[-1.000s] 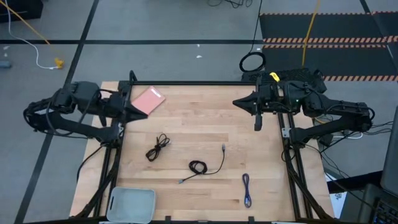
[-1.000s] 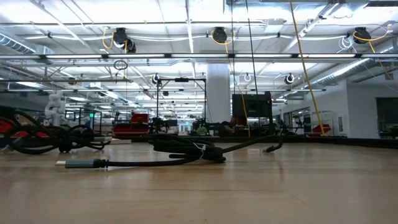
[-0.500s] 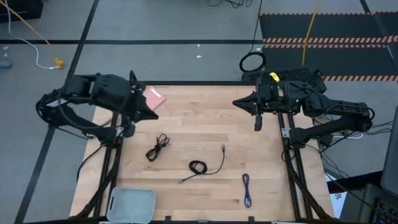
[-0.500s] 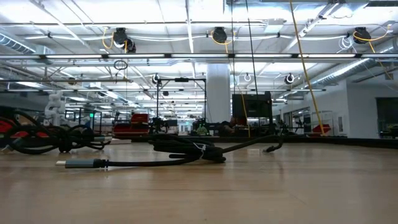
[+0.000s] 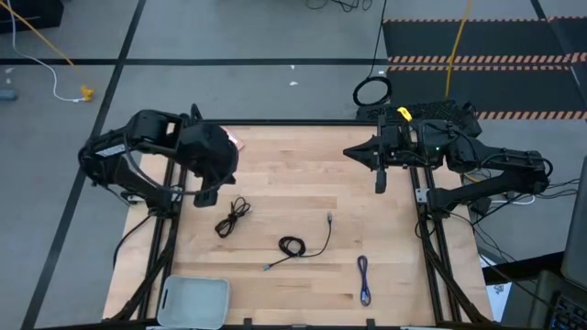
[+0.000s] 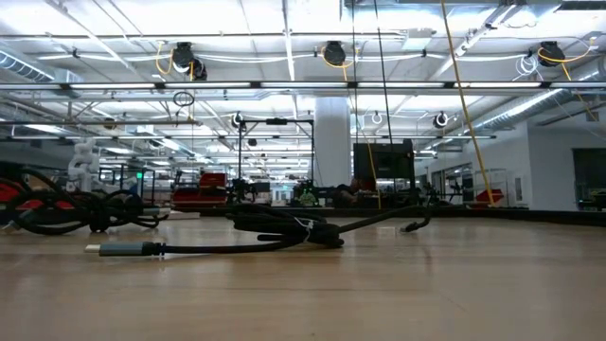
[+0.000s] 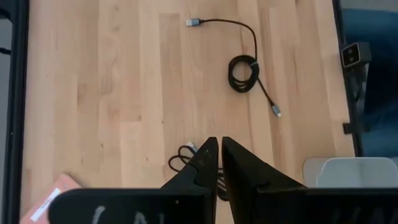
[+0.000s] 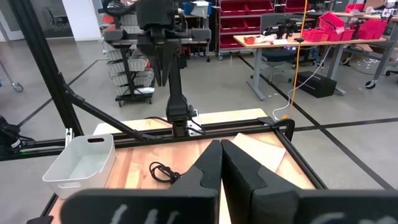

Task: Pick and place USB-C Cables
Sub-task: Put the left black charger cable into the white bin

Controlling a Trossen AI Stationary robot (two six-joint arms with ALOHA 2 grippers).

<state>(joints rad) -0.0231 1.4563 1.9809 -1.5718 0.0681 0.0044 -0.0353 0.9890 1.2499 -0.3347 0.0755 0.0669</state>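
Observation:
Three USB-C cables lie loose on the wooden table: a black one [image 5: 233,217] at mid-left, a coiled black one [image 5: 293,245] in the middle, and a short purple-blue one [image 5: 364,280] near the front right. My left gripper [image 5: 216,183] hangs above the table's far left, tipped steeply down, shut and empty. In its wrist view the left gripper [image 7: 219,155] points just beyond the nearer black cable [image 7: 183,155], with the coiled cable [image 7: 242,74] farther off. My right gripper [image 5: 348,152] is raised at the far right, level, shut and empty.
A white tray [image 5: 194,300] stands at the front left corner. A pink card [image 5: 235,142] lies at the far left, mostly hidden under my left arm. The black frame rails [image 5: 431,247] run along the table's sides. Bare wood lies between the cables.
My left arm has swung from the table's left edge out over the table toward the right, its gripper sinking a little. Its gripper has tipped from nearly level to steeply down and now covers the pink card. The cables have not moved.

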